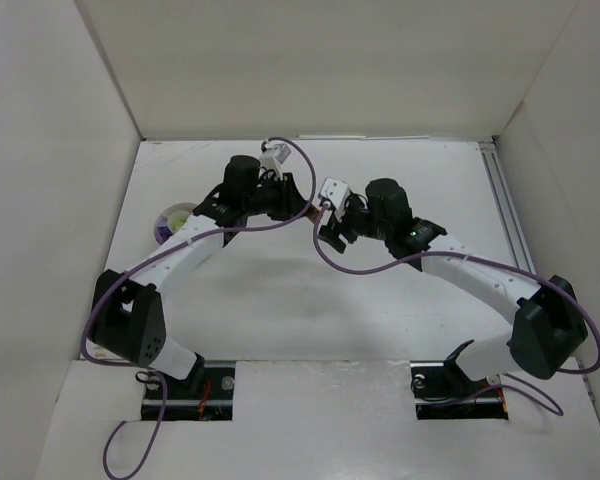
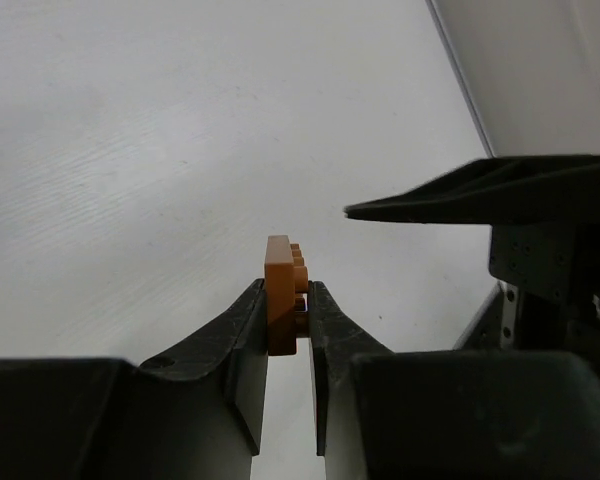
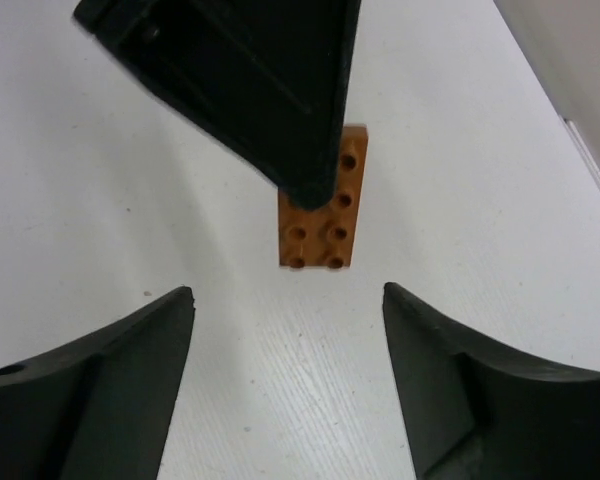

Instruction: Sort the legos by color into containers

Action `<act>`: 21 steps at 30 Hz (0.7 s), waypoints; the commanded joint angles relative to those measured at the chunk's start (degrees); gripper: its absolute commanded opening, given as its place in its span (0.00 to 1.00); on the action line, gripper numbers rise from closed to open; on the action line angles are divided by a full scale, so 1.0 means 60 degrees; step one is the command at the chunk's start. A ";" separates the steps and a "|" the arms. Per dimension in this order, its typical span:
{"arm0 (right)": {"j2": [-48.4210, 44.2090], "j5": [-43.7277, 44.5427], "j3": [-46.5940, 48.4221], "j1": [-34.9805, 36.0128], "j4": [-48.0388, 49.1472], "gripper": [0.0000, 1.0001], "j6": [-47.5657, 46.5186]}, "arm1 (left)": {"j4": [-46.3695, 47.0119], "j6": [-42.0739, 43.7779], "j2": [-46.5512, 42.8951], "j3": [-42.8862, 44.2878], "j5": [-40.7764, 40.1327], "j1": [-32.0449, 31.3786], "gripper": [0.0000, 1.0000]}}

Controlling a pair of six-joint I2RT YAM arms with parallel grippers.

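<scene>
My left gripper [image 2: 287, 286] is shut on an orange-brown lego [image 2: 278, 272], held on edge between its fingertips above the white table. In the right wrist view the same lego [image 3: 325, 220] shows its studded face, with the left gripper's finger [image 3: 260, 90] across its top. My right gripper [image 3: 287, 295] is open and empty, facing the lego a short way from it. In the top view the two grippers, left [image 1: 305, 207] and right [image 1: 326, 228], meet at the table's middle back. A round translucent cup [image 1: 173, 222] with coloured bricks inside stands at the left. Other legos are hidden.
White walls enclose the table on the left, back and right. A metal rail [image 1: 503, 205] runs along the right wall. Purple cables [image 1: 345, 268] hang between the arms. The right gripper's dark finger [image 2: 480, 195] reaches into the left wrist view.
</scene>
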 commanded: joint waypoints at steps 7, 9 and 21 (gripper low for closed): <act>-0.0070 0.0130 0.0235 -0.0820 0.0476 1.00 0.0414 | -0.2839 -0.0823 -0.0784 0.1379 -0.6409 0.1366 0.00; -0.0070 0.0220 0.0132 -0.1026 0.0389 1.00 0.0415 | -0.3397 -0.1116 -0.0784 0.1599 -0.7682 0.1833 0.00; 0.0237 0.0029 -0.0045 -0.2375 0.0212 1.00 0.0708 | -0.4542 -0.2377 0.0590 0.2815 -0.9536 0.3812 0.00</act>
